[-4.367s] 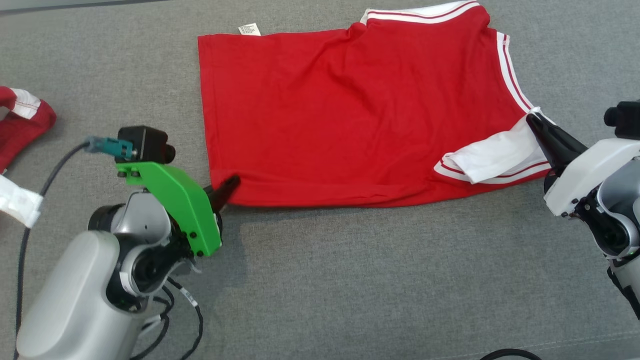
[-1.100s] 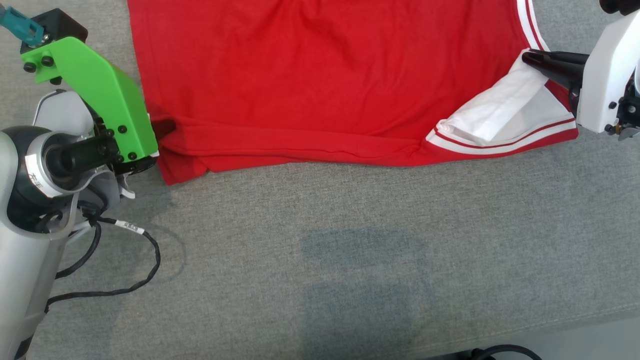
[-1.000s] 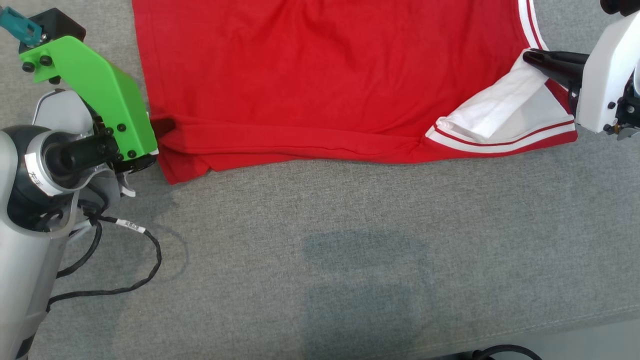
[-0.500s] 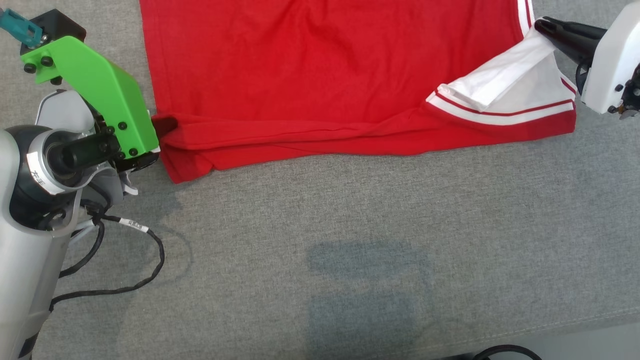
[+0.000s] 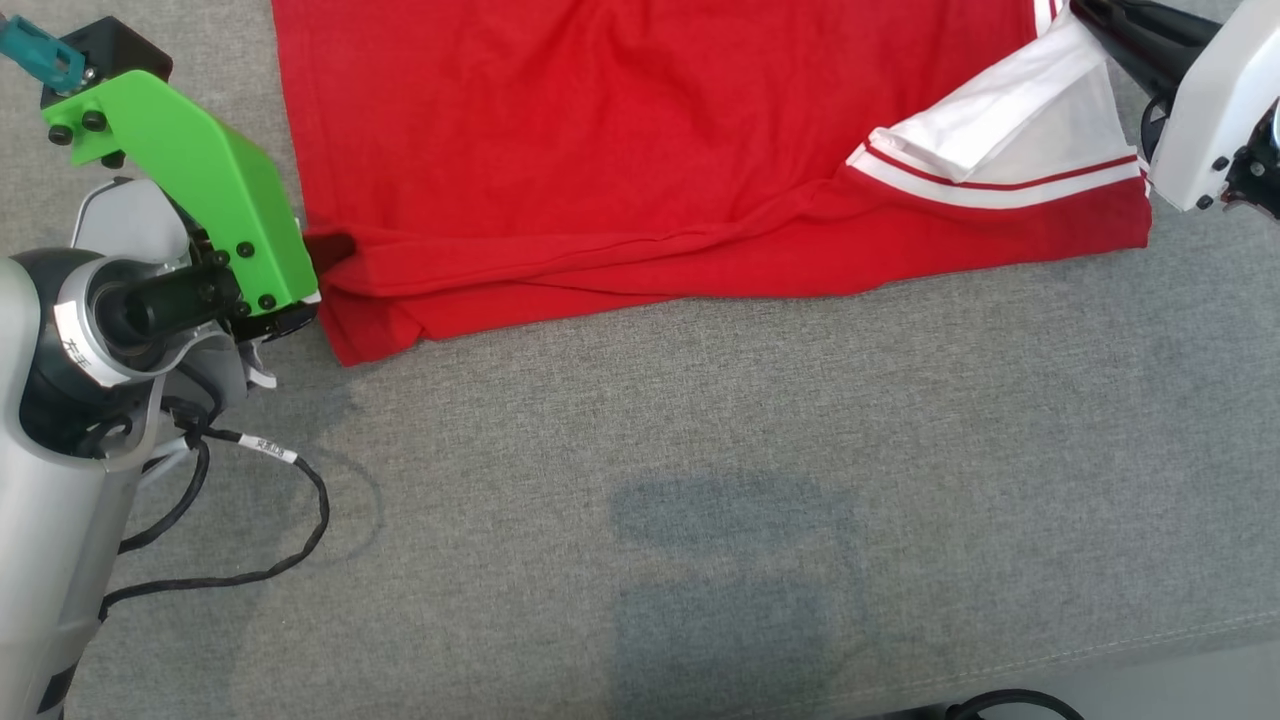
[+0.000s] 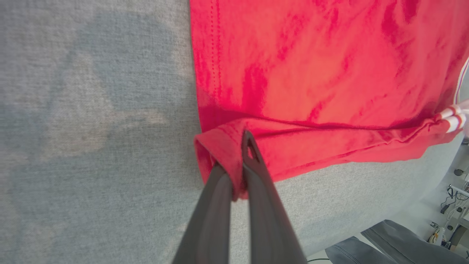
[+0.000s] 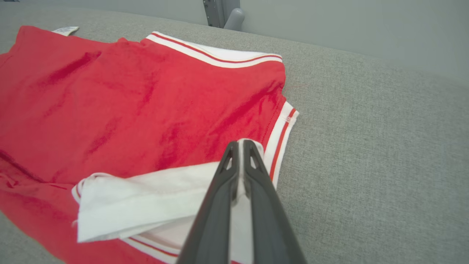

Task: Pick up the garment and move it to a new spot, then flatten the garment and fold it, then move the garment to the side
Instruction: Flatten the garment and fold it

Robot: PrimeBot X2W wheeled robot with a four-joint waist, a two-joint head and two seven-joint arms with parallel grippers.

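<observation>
**Both claws clamped on the red shirt, one at each near corner**

Here's the scene: the garment, bright red, lies spread on the grey padded surface. From the head camera it fills everything from eleven o'clock across to one o'clock, and its near edge runs along a long rumpled fold.

Over at nine o'clock, the left gripper is pinched tight on the hem corner. The left wrist camera shows it nicely: both dark fingers are closed with a tuck of red cloth squeezed between them, and the corner curls up over the left one. The green bracket on that wrist hides most of the claw from the head camera. A black cable loops across the surface at seven o'clock.

Now to one o'clock, where the right gripper is closed on the white flap of the same garment. Its fingers are pressed together with white fabric between them, drawing the flap up off the red body. The striped trim, white with a red line, runs just below the flap.

From the right wrist camera, the garment's far striped edge sits at twelve o'clock and a small white label pokes out at ten o'clock. How many layers that right claw has hold of, I can't make out from here.

A soft dark shadow rests on the surface at six o'clock.
</observation>
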